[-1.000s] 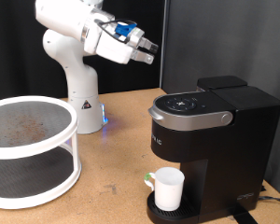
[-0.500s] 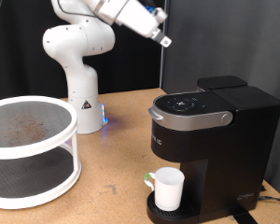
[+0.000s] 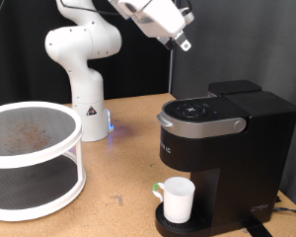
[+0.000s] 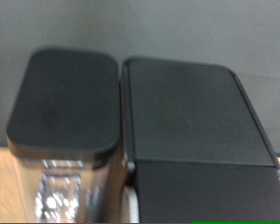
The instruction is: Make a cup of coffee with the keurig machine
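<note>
The black keurig machine (image 3: 222,148) stands at the exterior view's right with its silver-trimmed top lid down. The white cup (image 3: 178,199) stands upright on the drip tray under the spout. My gripper (image 3: 182,41) is high in the air above and behind the machine, near the exterior view's top, well clear of the lid and holding nothing that shows. The wrist view looks down on the machine's flat black top (image 4: 196,112) and its black reservoir lid (image 4: 63,98). No fingers show there.
A white round two-tier rack (image 3: 35,158) stands on the wooden table (image 3: 128,148) at the exterior view's left. The arm's white base (image 3: 84,89) is behind it, with a blue light at its foot. A dark curtain hangs behind.
The arm has swung up and toward the exterior view's right, carrying the gripper from beside the base to high above the keurig machine. The cup and the machine have not moved.
</note>
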Controlling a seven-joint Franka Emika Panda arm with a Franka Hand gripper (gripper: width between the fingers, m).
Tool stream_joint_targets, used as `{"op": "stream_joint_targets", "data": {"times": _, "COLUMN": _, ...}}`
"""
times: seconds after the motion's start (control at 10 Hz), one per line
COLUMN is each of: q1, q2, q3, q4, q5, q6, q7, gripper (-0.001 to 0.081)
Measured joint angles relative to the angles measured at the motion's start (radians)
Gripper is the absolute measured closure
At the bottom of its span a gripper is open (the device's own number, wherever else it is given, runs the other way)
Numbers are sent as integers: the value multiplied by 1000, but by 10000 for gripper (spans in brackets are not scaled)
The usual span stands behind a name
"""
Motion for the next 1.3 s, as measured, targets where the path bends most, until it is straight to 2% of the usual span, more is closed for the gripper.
{"op": "stream_joint_targets", "data": {"times": 0.1, "q1": -5, "q2": 4, "q3": 29, "q4": 13, "q5": -87, "q6": 13, "q7": 1, "gripper": 3}}
{"op": "stream_joint_targets", "data": {"times": 0.3, "q1": -21, "q2": 36, "q3": 87, "q4": 81, "q5": -286, "q6": -3, "q7": 44, "gripper": 3}}
{"op": "stream_joint_targets", "data": {"times": 0.4, "q1": -23, "q2": 66, "q3": 99, "q4": 124, "q5": -327, "q6": -26, "q7": 68, "gripper": 3}}
{"op": "stream_joint_targets", "data": {"times": 0.6, "q1": -27, "q2": 140, "q3": 98, "q4": 215, "q5": -365, "q6": -90, "q7": 106, "gripper": 3}}
{"op": "stream_joint_targets", "data": {"times": 0.9, "q1": -30, "q2": 275, "q3": 78, "q4": 355, "q5": -362, "q6": -201, "q7": 128, "gripper": 3}}
{"op": "stream_joint_targets", "data": {"times": 1.0, "q1": -30, "q2": 269, "q3": 80, "q4": 346, "q5": -362, "q6": -175, "q7": 123, "gripper": 3}}
{"op": "stream_joint_targets", "data": {"times": 1.1, "q1": -30, "q2": 261, "q3": 89, "q4": 322, "q5": -365, "q6": -90, "q7": 109, "gripper": 3}}
{"op": "stream_joint_targets", "data": {"times": 1.2, "q1": -31, "q2": 255, "q3": 109, "q4": 289, "q5": -391, "q6": 43, "q7": 124, "gripper": 3}}
{"op": "stream_joint_targets", "data": {"times": 1.3, "q1": -32, "q2": 259, "q3": 124, "q4": 276, "q5": -435, "q6": 98, "q7": 157, "gripper": 3}}
